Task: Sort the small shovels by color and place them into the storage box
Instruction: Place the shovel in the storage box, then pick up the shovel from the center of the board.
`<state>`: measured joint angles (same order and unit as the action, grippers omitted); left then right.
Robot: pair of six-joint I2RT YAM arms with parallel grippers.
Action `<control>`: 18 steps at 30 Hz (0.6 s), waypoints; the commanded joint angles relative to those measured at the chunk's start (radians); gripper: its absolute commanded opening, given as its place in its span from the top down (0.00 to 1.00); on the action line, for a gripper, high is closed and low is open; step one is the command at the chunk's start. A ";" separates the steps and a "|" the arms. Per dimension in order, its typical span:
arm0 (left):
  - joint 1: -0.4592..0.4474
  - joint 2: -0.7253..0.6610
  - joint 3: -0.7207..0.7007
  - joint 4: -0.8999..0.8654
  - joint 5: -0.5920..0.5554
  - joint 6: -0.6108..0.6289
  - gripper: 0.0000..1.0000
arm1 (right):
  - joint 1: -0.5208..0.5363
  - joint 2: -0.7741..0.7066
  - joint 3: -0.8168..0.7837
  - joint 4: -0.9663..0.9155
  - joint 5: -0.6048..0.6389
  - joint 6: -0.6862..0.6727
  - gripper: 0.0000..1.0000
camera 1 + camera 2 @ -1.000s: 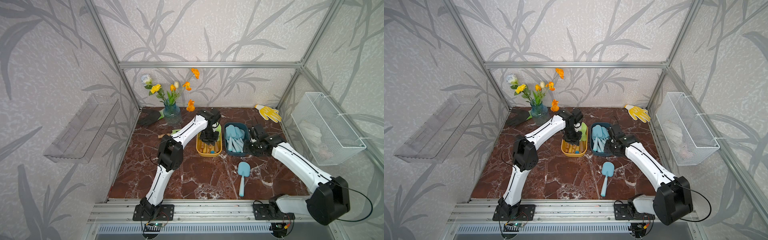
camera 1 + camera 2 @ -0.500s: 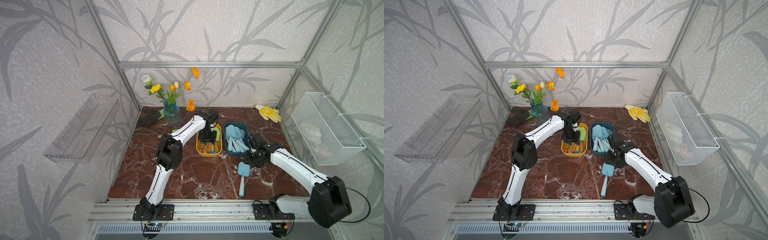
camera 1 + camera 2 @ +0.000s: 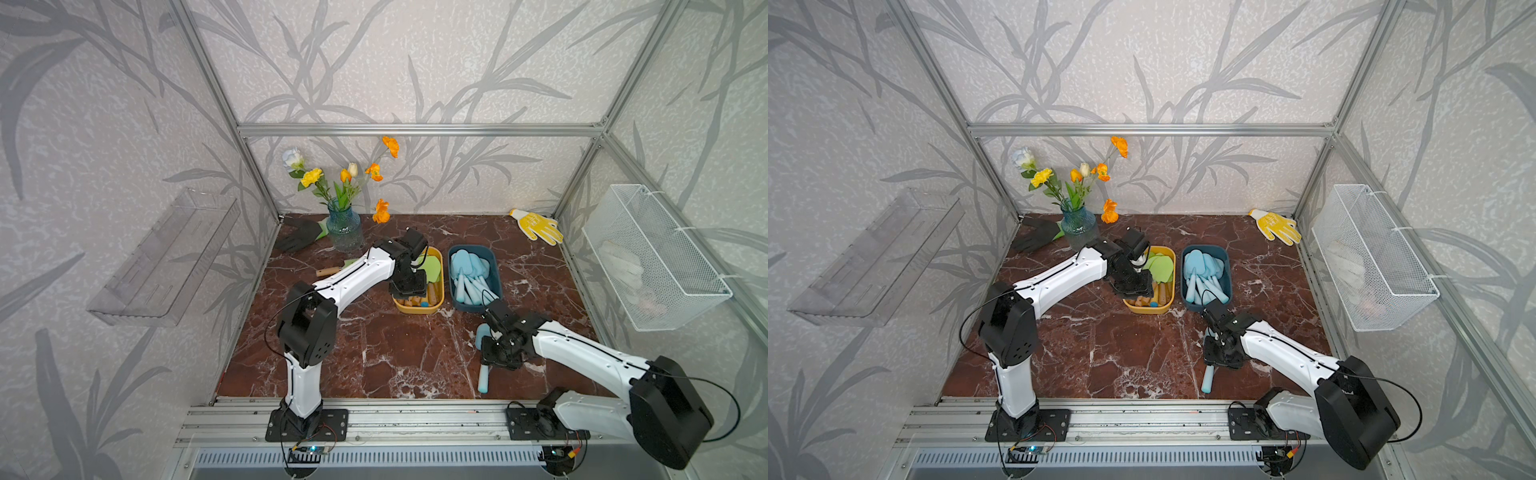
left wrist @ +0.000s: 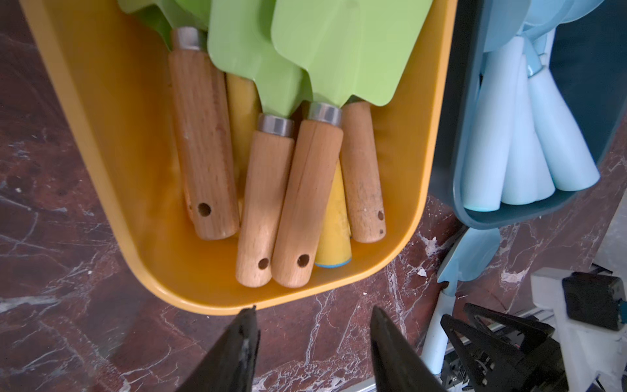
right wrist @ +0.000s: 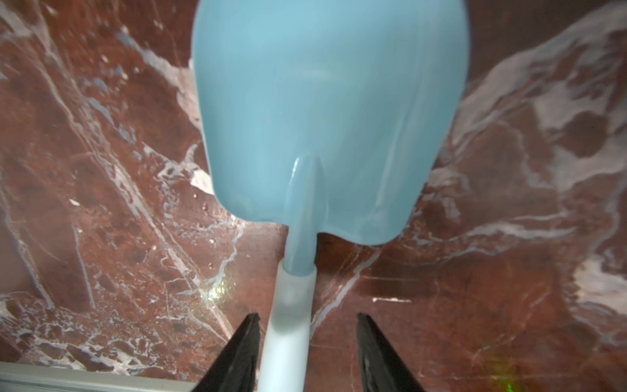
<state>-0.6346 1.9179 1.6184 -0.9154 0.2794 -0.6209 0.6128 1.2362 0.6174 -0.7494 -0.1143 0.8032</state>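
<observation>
My left pincer: tips apart, nothing between them, over the near end of the yellow box. Green shovels lie inside it. Light blue shovels fill the dark blue box just beside. My right pincer: apart, straddling the handle of a lone blue shovel lying flat on the surface, not clamped.

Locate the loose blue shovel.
The blue shovel lies right of centre on the marble table, in front of the dark blue box, handle inside the open right gripper.
</observation>
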 commanded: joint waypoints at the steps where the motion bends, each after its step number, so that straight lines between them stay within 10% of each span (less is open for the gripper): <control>1: -0.005 0.005 0.009 0.036 -0.023 -0.014 0.46 | 0.023 0.032 -0.006 0.031 -0.006 0.025 0.52; 10: -0.003 0.042 0.051 0.017 -0.014 0.019 0.45 | 0.027 0.043 -0.087 -0.020 0.066 0.096 0.90; 18: -0.001 0.061 0.076 0.027 -0.002 0.045 0.45 | -0.006 -0.113 0.021 -0.242 0.218 0.139 0.95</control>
<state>-0.6346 1.9671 1.6619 -0.8879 0.2806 -0.5995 0.6231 1.1866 0.5808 -0.8558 0.0002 0.9096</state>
